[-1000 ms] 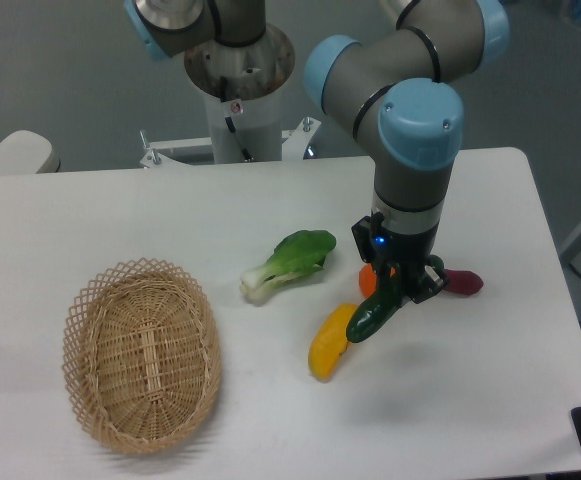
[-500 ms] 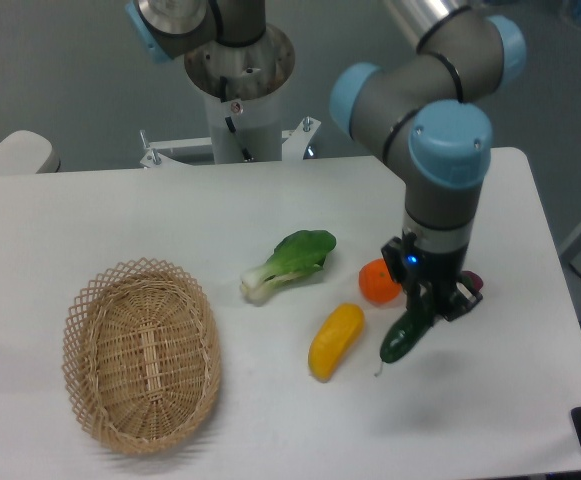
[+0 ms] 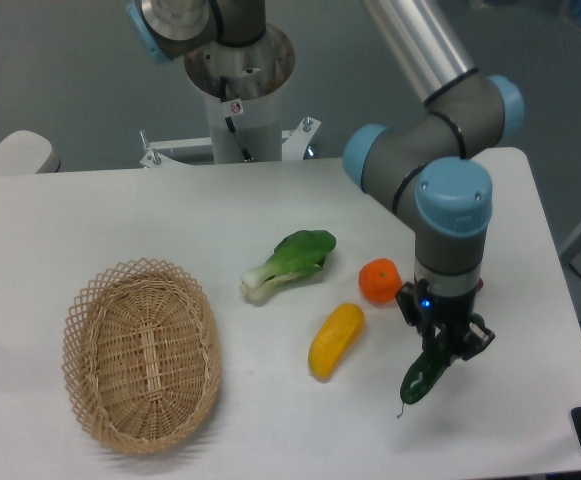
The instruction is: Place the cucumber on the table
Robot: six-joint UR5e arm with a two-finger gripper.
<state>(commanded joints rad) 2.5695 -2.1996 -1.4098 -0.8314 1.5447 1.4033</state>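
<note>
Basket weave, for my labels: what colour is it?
Tan, natural wicker basket, open lattice rim; fixed camera view.

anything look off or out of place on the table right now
Nothing stands out. The dark green cucumber hangs tilted in the gripper above the white table; the oval wicker basket, leafy bok choy, yellow oblong vegetable and orange round fruit lie undisturbed.

This looks like a robotics lab. A plain white desk with rounded corners stands on a grey floor, and an industrial arm with grey links and light blue joint caps rises from a white pedestal bolted at the far edge. Toy-like produce and a wicker basket lie spread out on the desk like test props.
</note>
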